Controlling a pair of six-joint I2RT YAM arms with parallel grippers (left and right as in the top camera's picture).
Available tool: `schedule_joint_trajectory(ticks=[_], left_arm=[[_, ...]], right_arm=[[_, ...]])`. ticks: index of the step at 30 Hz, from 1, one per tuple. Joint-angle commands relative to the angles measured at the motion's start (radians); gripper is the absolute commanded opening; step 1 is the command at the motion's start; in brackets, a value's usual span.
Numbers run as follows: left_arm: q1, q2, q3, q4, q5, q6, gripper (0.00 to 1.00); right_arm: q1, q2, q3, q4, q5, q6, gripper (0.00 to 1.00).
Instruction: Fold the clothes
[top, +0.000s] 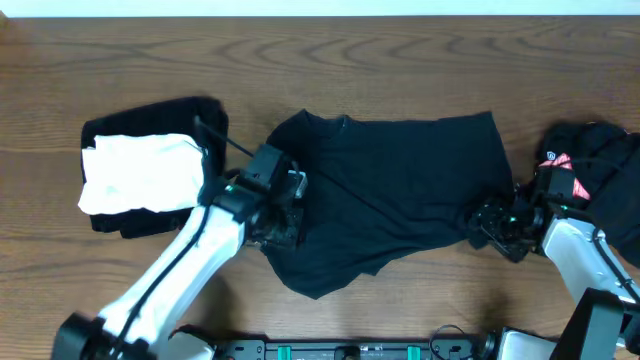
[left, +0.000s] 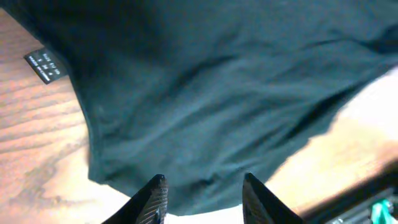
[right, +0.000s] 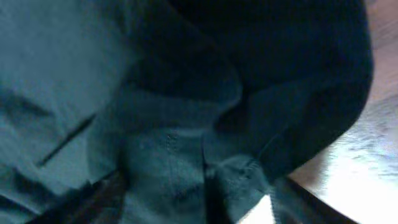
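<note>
I have the soft black fabric T-shirt (top: 400, 185) spread across the middle of the brown wood-grain table (top: 400, 60). It lies mostly flat, its neckline towards the far edge, with shallow creases and a ragged, rumpled near hem.

The left gripper (top: 278, 200) hovers above the shirt's left edge. From the left wrist I see the left gripper (left: 205, 200) with its two dark fingers (left: 155, 199) parted and the hem lying flat between them, unpinched. That view also picks up a small black label with white print (left: 42, 64) sticking out over the wood at the cloth's edge, which I cannot make out from overhead.

The right gripper (top: 495, 222) is at the shirt's near right corner. The right wrist view is blurred: thick folds of dark cloth bunch between the two dark fingers (right: 99, 198) of the right gripper (right: 199, 199), and I cannot tell whether they are clamped on it.

Further left lies a folded white garment (top: 140, 172), soft and puffy, on top of a squared stack of folded black garments (top: 150, 115). At the table's right edge is a loose heap of black clothes (top: 605, 150) with a small pink-and-white tag (top: 555, 162) at its left side.
</note>
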Motion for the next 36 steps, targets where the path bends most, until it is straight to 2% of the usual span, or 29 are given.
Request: schedule_joint_trajectory(ticks=[1, 2, 5, 6, 11, 17, 20, 25, 28, 32, 36], left_arm=[[-0.050, -0.048, 0.020, -0.005, 0.010, -0.027, 0.40], [-0.069, -0.054, 0.020, -0.004, 0.008, -0.031, 0.40], [-0.144, -0.044, 0.008, 0.012, 0.006, -0.039, 0.42], [-0.161, -0.037, 0.003, 0.018, 0.004, -0.049, 0.45], [-0.258, 0.024, -0.005, 0.024, 0.004, -0.110, 0.47], [-0.331, 0.086, -0.005, 0.060, -0.047, -0.109, 0.61], [-0.359, 0.135, -0.005, 0.058, -0.052, -0.109, 0.61], [-0.377, 0.178, -0.006, -0.028, -0.068, -0.110, 0.60], [-0.374, 0.178, -0.006, -0.033, -0.119, -0.214, 0.62], [-0.359, 0.176, -0.006, -0.100, -0.237, -0.447, 0.62], [-0.333, 0.158, -0.010, -0.106, -0.259, -0.546, 0.63]], right_arm=[[0.008, 0.028, -0.028, 0.002, -0.048, 0.010, 0.53], [0.008, 0.028, -0.028, 0.003, -0.048, 0.010, 0.46], [0.008, 0.028, -0.028, 0.010, -0.050, 0.025, 0.19], [0.008, 0.027, -0.027, 0.010, -0.049, 0.025, 0.14], [0.008, 0.018, -0.017, 0.010, -0.050, -0.041, 0.02], [0.008, -0.054, 0.012, -0.013, -0.052, -0.108, 0.01], [0.009, -0.098, 0.023, -0.022, -0.052, -0.108, 0.01], [0.008, -0.136, 0.026, -0.040, -0.044, -0.124, 0.01], [0.008, -0.136, 0.026, -0.041, -0.044, -0.126, 0.01], [0.008, -0.136, 0.026, -0.042, -0.045, -0.126, 0.01], [0.008, -0.136, 0.026, -0.042, -0.045, -0.138, 0.01]])
